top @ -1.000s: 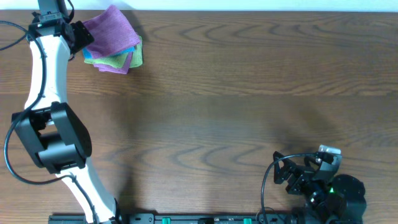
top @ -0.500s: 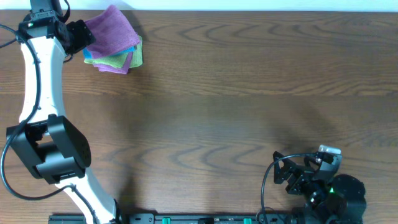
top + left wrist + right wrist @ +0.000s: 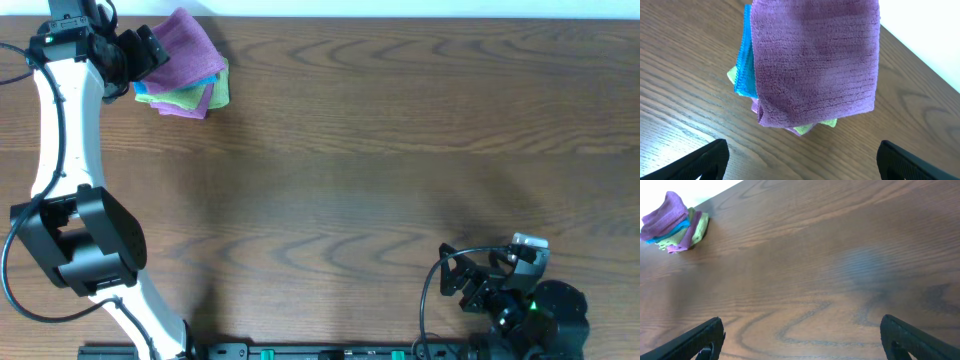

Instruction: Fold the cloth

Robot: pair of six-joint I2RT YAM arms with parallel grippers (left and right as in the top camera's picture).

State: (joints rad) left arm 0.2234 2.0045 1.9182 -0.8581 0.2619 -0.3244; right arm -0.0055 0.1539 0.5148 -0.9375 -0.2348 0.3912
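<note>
The lilac cloth (image 3: 185, 45) lies folded on top of a stack at the table's far left corner. In the left wrist view the cloth (image 3: 815, 60) fills the top of the frame. My left gripper (image 3: 140, 52) is open at the stack's left edge and holds nothing; its fingertips (image 3: 802, 160) sit wide apart over bare wood just short of the cloth. My right gripper (image 3: 470, 280) is open and empty near the front right edge, far from the cloth (image 3: 667, 217); only bare wood lies between its jaws (image 3: 802, 337).
Under the cloth lie a bright blue folded cloth (image 3: 744, 60), a light green one (image 3: 190, 98) and another purple piece (image 3: 215, 95). The table's back edge (image 3: 400, 17) runs just behind the stack. The wooden table (image 3: 380, 170) stretches to the right.
My left gripper has kept its jaws open and edged slightly toward the stack's left edge. The cloth stack and the right arm have not moved.
</note>
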